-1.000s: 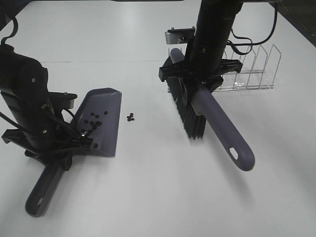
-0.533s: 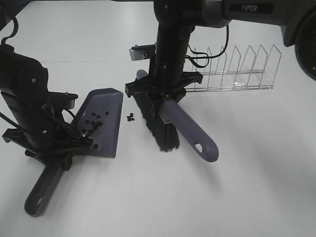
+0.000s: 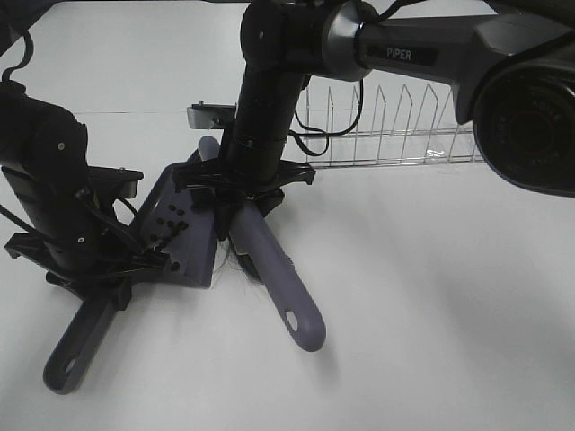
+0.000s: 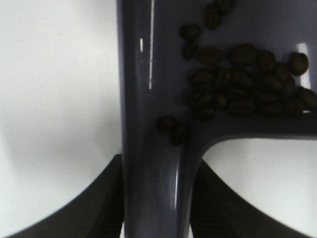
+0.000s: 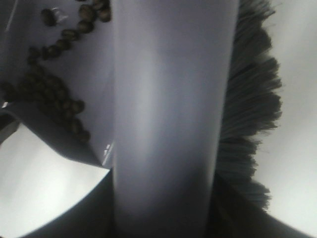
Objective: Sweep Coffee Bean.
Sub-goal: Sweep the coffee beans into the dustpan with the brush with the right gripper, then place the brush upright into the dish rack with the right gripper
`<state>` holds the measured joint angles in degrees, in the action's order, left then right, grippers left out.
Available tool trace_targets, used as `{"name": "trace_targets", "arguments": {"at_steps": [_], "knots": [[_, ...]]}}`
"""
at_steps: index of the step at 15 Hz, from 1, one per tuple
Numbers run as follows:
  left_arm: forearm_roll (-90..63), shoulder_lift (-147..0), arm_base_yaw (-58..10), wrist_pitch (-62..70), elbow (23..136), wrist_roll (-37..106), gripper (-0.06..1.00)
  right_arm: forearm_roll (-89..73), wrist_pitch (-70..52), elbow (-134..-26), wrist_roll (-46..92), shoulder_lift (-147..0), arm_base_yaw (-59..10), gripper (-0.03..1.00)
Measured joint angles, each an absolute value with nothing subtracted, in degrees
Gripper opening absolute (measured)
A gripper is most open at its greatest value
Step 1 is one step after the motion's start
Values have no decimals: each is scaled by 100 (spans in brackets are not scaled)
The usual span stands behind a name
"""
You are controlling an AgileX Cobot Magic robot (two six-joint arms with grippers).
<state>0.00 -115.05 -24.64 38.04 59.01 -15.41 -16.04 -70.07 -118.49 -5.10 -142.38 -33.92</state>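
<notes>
**Exterior high view: brush held at the dustpan's mouth, beans inside the pan**

The left gripper [image 3: 110,274] is clenched on the long handle of a purple-grey plastic dustpan [image 3: 190,260]. In the left wrist view its dark fingers [image 4: 94,210] press on both sides of that handle. The right gripper [image 3: 241,184] reaches across the middle and clamps the thick purple-grey handle of a black-bristled brush [image 3: 280,287]. That handle slants down towards the near edge of the table, and its free end has a hanging hole.

The bristles [image 5: 247,109] sit right at the dustpan's open edge. From above only a thin dark fringe of them shows beside the pan, and the brush hides the table just in front of the lip. The pan rests on the table with its mouth turned towards the brush, and its own handle points to the near left.

The small, dark brown, oval coffee beans [image 4: 237,94] lie inside the dustpan. Most are packed against its rear wall next to where the handle joins, and two sit on the root of the handle itself.

A metal wire rack [image 3: 395,135] with upright dividers stands farther back on the white table [image 3: 449,350], apart from the pan.
</notes>
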Motion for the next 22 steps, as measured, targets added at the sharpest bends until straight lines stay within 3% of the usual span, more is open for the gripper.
{"name": "trace_targets", "arguments": {"at_steps": [4,8,18,22], "knots": [[0,-11505,-2464,3799,5901,-1530,32,-2332,-7013,-11883,-206,-14278,-3415,33],[0,-11505,-2464,3793,5901,-1415,32,-2309,-7002,-12582,-183,-14278,-3449,33],[0,-11505,-2464,3764,5901,-1381,32,-34,-7024,-12788,-493,-13602,-3438,33],[0,-11505,-2464,3764,5901,-1381,32,292,-7030,-12788,-550,-13442,-3083,33]]}}
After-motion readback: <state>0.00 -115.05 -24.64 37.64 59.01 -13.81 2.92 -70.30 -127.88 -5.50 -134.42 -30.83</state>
